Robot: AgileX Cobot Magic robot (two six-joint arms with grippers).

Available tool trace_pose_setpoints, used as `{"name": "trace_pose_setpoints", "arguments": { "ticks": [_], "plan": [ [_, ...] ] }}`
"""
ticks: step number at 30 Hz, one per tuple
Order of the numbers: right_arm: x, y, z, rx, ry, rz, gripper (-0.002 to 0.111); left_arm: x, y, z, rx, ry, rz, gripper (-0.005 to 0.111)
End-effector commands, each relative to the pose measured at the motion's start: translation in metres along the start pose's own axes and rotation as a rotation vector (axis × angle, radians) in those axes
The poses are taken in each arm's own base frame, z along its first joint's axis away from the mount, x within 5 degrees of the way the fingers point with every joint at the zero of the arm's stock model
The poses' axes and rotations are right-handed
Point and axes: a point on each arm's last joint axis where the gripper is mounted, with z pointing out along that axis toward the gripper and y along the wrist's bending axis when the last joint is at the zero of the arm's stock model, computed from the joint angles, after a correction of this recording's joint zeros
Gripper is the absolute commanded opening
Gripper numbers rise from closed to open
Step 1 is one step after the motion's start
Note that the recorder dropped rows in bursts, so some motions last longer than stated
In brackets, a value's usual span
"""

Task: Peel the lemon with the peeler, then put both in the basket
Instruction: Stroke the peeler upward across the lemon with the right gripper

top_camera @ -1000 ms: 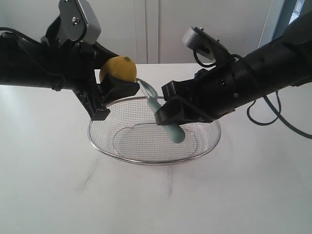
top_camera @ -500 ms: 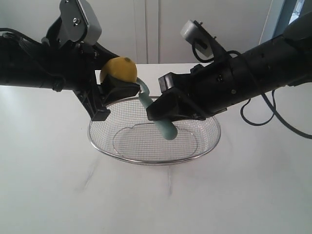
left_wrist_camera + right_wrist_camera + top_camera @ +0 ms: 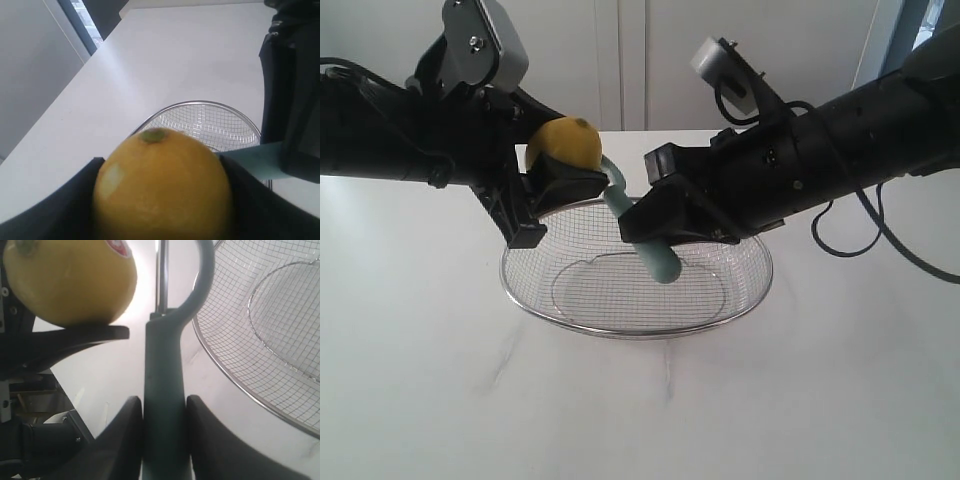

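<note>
**Lemon and peeler held up over the basket, ready to peel**

The wide, shallow, silver wire-mesh basket [image 3: 620,333] sits on the white table [image 3: 440,380]; nothing is inside it yet.

The small yellow oval lemon [image 3: 563,143] is up in the air, just above the back left rim of the basket. The left fingers [image 3: 70,210] press on it from both sides and pinch it tight, so it will not roll or spin when the blade pushes on it. Its little green nub points up and away from the fingers, so a lot of skin is bare for peeling.

The slim peeler with the pale teal-green handle and curved metal-blade head [image 3: 655,262] hangs over the middle of the basket. The right fingers [image 3: 120,440] are closed on its handle, one on each side; the curved head sticks out past them toward the lemon.

In the right wrist view the blade is just beside the lemon with a thin gap; I cannot tell if it touches.

Holding both things over the basket looks smart; peel bits would likely fall in, and both can go down there after. The peeling looks barely begun.
</note>
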Motion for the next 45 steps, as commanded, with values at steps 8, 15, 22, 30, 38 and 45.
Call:
{"name": "trace_pose_setpoints", "arguments": {
  "ticks": [8, 15, 22, 30, 38, 45],
  "plan": [
    [-0.003, 0.007, -0.009, -0.001, -0.047, -0.028, 0.000, -0.004, -0.002, -0.001, 0.015, -0.023, -0.022, 0.000],
    [-0.003, 0.011, -0.013, 0.003, -0.066, -0.042, 0.000, -0.004, -0.002, -0.001, 0.014, -0.022, -0.021, 0.000],
    [-0.004, 0.014, -0.018, 0.013, -0.088, -0.056, 0.000, -0.004, -0.002, -0.001, 0.014, -0.022, -0.021, 0.000],
    [-0.004, 0.015, -0.018, 0.013, -0.089, -0.057, 0.000, -0.004, -0.002, -0.001, 0.014, -0.022, -0.024, 0.000],
    [-0.004, 0.014, -0.018, 0.015, -0.094, -0.055, 0.000, -0.004, -0.002, -0.001, 0.014, -0.022, -0.029, 0.000],
    [-0.005, 0.027, -0.032, 0.025, -0.159, -0.096, 0.000, -0.004, -0.002, -0.001, 0.014, -0.022, -0.029, 0.000]
  ]
}}
